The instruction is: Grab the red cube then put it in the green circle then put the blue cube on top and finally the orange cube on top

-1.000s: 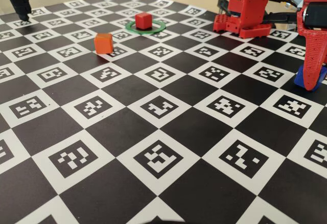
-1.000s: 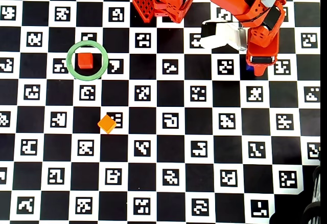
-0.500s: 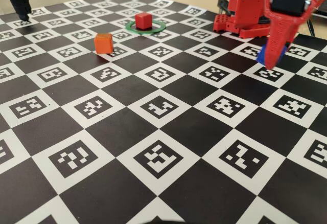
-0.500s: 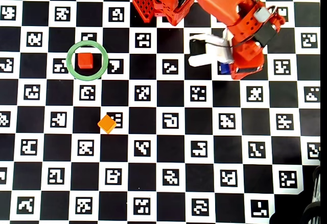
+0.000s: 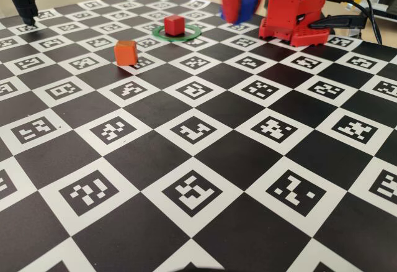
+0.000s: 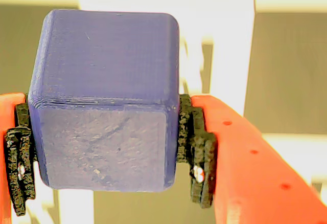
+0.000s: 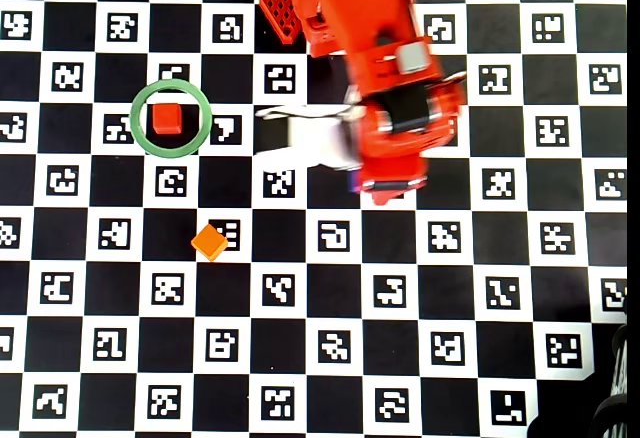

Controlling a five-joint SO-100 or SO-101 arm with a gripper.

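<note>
the gripper (image 6: 107, 147) is clamped on the blue cube (image 6: 104, 101), held off the board. the red cube (image 7: 166, 118) sits inside the green circle (image 7: 140, 138), so the second step is in hand. next: carry it over the red cube and lower squarely. the orange cube (image 7: 209, 242) waits nearby.

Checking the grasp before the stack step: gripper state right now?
Gripper: closed on the blue cube, pads pressed against both of its sides in the wrist view, cube held off the board.
</note>
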